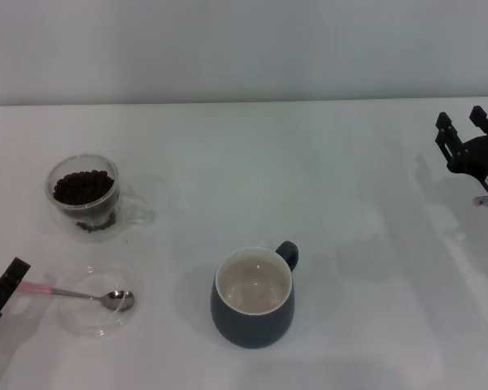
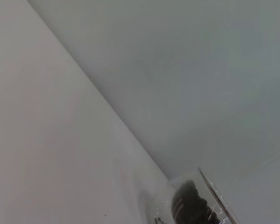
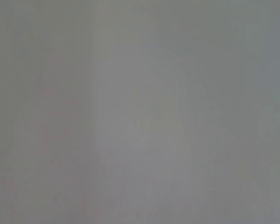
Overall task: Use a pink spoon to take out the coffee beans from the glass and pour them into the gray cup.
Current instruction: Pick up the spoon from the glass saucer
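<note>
Near the left edge of the white worktop (image 1: 350,162), the glass (image 1: 85,197) heaped with coffee beans (image 1: 83,188); closer in, the pink spoon (image 1: 81,294) lying with bowl on a clear saucer (image 1: 98,303), handle end touching the left gripper (image 1: 4,294), grip impossible to tell; gray cup (image 1: 253,299) upright at centre, empty; right gripper (image 1: 465,140) raised at the far right, well apart, fingers (image 1: 444,123) spread, grasping nothing.

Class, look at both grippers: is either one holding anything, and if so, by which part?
It cannot be told. The left gripper is at the pale pink handle of the pink-handled metal spoon; a grip is not visible. The right gripper holds nothing.
</note>
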Tool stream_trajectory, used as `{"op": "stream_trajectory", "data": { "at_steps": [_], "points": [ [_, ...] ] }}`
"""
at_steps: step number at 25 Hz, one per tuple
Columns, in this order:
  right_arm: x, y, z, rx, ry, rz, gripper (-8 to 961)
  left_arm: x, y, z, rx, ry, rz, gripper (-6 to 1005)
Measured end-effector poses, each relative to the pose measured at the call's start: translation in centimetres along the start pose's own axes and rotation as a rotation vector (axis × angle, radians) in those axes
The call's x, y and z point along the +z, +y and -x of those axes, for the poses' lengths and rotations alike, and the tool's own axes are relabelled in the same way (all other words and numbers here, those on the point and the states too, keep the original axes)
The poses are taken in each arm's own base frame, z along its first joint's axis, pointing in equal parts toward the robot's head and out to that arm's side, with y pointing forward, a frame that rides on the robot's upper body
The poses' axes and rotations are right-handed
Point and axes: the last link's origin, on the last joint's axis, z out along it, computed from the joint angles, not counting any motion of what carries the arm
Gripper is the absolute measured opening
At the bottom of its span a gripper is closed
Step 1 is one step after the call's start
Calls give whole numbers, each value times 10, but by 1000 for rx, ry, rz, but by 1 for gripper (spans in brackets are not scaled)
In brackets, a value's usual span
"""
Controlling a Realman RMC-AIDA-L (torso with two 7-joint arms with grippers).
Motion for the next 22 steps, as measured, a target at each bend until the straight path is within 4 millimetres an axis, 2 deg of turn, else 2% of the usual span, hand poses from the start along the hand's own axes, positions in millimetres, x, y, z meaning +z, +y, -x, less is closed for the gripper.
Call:
{"op": "stream_trajectory", "data": {
  "at_steps": [8, 16, 21, 22],
  "points": [
    [0, -1, -2, 0, 11, -4, 542, 5, -5, -1, -71, -11, -38, 715],
    [0, -3, -1, -4, 11, -8, 542, 13, -1, 0, -60, -38, -17, 457],
    [-1, -4, -1, -5, 11, -11, 542, 14, 2, 2, -56, -52, 2, 240],
    [-1, -5, -1, -6, 11, -12, 542, 14, 3, 2, -55, -51, 8, 221]
  ]
}}
